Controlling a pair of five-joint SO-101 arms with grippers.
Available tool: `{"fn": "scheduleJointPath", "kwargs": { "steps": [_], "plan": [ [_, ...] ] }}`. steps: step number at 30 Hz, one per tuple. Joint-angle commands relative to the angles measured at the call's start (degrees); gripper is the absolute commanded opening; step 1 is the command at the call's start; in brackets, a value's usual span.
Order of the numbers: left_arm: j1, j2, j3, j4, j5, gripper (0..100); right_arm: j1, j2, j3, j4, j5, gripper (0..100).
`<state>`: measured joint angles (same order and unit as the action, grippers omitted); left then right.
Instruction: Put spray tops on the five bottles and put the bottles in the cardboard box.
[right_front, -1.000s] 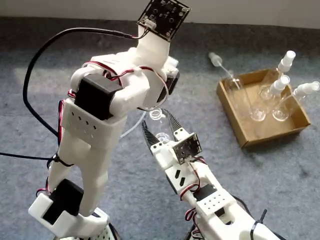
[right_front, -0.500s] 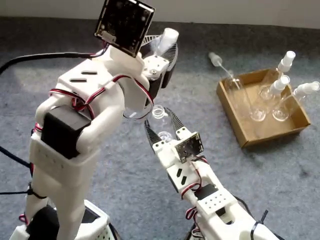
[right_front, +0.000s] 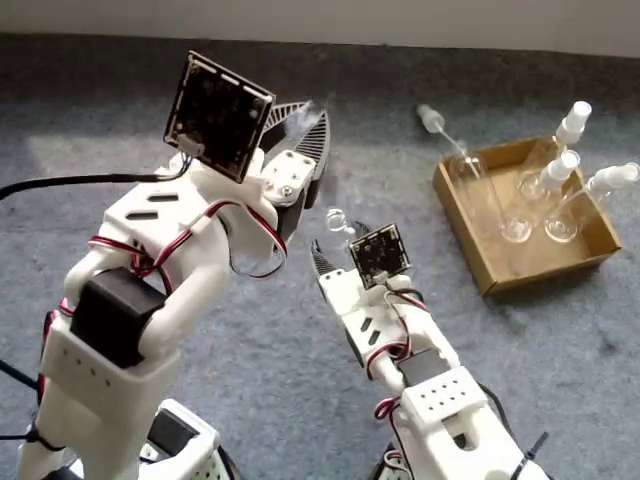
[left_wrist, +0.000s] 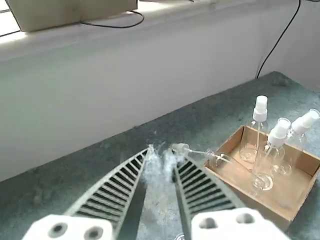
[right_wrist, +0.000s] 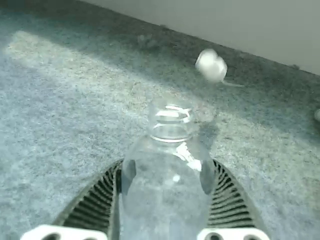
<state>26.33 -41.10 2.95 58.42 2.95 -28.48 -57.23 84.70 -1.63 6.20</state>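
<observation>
Hard to read: what shows at the left gripper's tips is a whitish smear in both the left wrist view and the high view, so I can't resolve its shape. In the high view the right gripper (right_wrist: 167, 172) is mostly covered by its own camera board (right_front: 380, 252), with one dark finger (right_front: 318, 258) poking out beside it. The bottle (right_wrist: 167, 175) is cut off at the frame edge in the right wrist view. In the high view just its neck shows above the board.

Box contents: the clear bodies overlap. I count three capped bottles (right_front: 545, 183) leaning in the cardboard box (right_front: 462, 235) at the right of the high view. Can't tell what else lies flat among them.

Left arm: fills the left half of the high view, folded up high. Its gripper is at upper centre, pointing toward the top of the frame, jaws pressed together at the tips.

Right arm: comes in low from bottom centre, gripper at frame centre. Its jaws are clamped on the bottle's sides, and the neck is open. The whitish smear sits up-left of the neck and apart from it.

A spray top (right_front: 431, 118) lies on the grey mat (right_front: 560, 330), just up-left of the box, with its thin tube running toward the box.
</observation>
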Motion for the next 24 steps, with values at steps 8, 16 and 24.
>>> {"fn": "scheduleJointPath", "kwargs": {
  "steps": [8,16,24],
  "plan": [
    [-0.84,-3.56,3.3,-2.46,0.26,0,-3.3,-20.26,1.71,15.43,-5.36,8.0],
    [-9.54,-3.56,4.26,12.04,0.35,0,-0.31,-24.04,4.44,18.15,-3.34,8.0],
    [-14.81,-3.12,4.7,17.58,0.35,1,0.48,-38.37,8.57,18.33,-3.25,8.0]
  ]
}}
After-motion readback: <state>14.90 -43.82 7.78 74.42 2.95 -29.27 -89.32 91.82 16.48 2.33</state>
